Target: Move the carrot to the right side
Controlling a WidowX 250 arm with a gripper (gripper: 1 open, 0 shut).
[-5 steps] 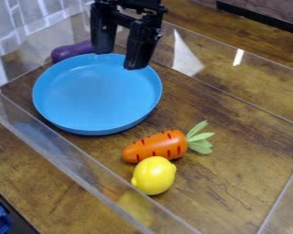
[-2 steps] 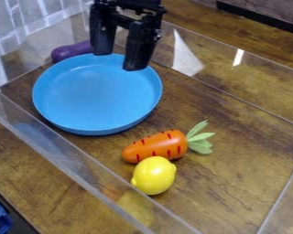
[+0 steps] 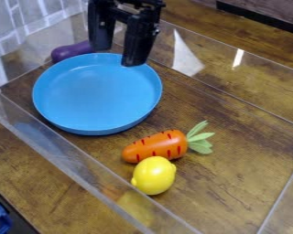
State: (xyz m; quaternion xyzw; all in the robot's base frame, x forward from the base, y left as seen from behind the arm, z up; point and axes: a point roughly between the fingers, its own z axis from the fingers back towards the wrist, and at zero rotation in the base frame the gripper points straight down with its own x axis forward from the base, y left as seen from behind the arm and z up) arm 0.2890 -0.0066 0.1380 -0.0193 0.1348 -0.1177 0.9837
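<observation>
Pincer: the gripper [image 3: 121, 50] hangs above the far rim of the blue plate [image 3: 63, 114], jaws spread wide, nothing between them.
Change: compared with a moment ago, almost nothing; the pincer sits a touch higher in the view, while carrot, lemon and plate lie exactly as before.
Carrot: the carrot [image 3: 160, 145] lies on the wooden table [image 3: 241, 183], just off the plate's near-right edge, leafy top pointing right, well apart from the pincer.
Neighbours: the lemon [image 3: 153, 175] rests just below the carrot, apparently touching it; the eggplant [image 3: 70, 51] peeks out behind the plate.
Meaning for the task: by my judgement the move has not begun; the approach and grasp are all ahead.
Risk: the lemon crowds the carrot, so a descent may nudge it.
</observation>
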